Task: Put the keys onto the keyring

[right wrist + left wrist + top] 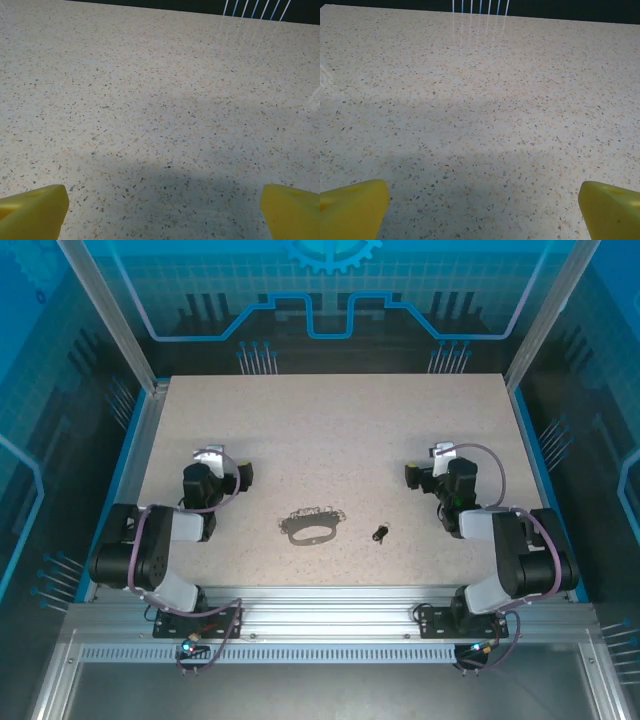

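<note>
The keyring [312, 528], a flat grey oval loop fringed with small silvery rings, lies on the speckled table near the front middle. The keys [379, 533], a tiny dark cluster, lie a little to its right, apart from it. My left gripper [222, 464] rests folded back at the left, well away from the keyring. My right gripper [428, 464] sits at the right, up and to the right of the keys. In the left wrist view my left gripper [485, 212] is open, its yellow fingertips [352, 207] wide apart over bare table. My right gripper [162, 212] is likewise open with nothing between its fingertips [292, 210].
The speckled table [330, 430] is bordered by a blue edge and aluminium frame posts [110, 310]. A metal rail [320, 615] runs along the near edge where both arm bases are bolted.
</note>
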Controlling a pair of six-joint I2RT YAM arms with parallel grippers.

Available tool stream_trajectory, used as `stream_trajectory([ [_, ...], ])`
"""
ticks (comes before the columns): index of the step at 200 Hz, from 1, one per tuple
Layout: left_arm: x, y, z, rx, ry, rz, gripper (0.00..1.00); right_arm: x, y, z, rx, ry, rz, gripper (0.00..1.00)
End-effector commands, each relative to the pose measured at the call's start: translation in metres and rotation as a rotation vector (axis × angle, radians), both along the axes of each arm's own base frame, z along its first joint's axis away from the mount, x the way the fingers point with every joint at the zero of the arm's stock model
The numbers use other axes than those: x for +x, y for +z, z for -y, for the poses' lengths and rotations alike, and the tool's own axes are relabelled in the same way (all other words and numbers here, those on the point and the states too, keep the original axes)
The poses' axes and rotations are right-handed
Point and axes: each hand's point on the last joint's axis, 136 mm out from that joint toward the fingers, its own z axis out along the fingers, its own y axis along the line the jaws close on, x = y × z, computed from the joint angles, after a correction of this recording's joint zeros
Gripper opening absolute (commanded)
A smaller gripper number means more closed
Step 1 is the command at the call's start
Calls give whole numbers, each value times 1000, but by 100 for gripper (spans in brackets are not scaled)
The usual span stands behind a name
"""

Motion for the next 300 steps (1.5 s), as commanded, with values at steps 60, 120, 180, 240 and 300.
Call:
stream_trajectory([
  [60,4,9,0,-8,-13,33,99,4,6,-3,-3,19,26,100],
  [120,4,9,0,-15,-12,31,99,4,6,-3,-3,18,27,100],
  [180,4,9,-1,-23,-15,33,99,4,6,-2,3,21,25,100],
  [240,-5,24,-2,-19,-9,83,99,8,19,2,20,3,-14,100],
  [300,-10,64,-2,-30,5,71,99,12,72,40,131,-261,-119,100],
])
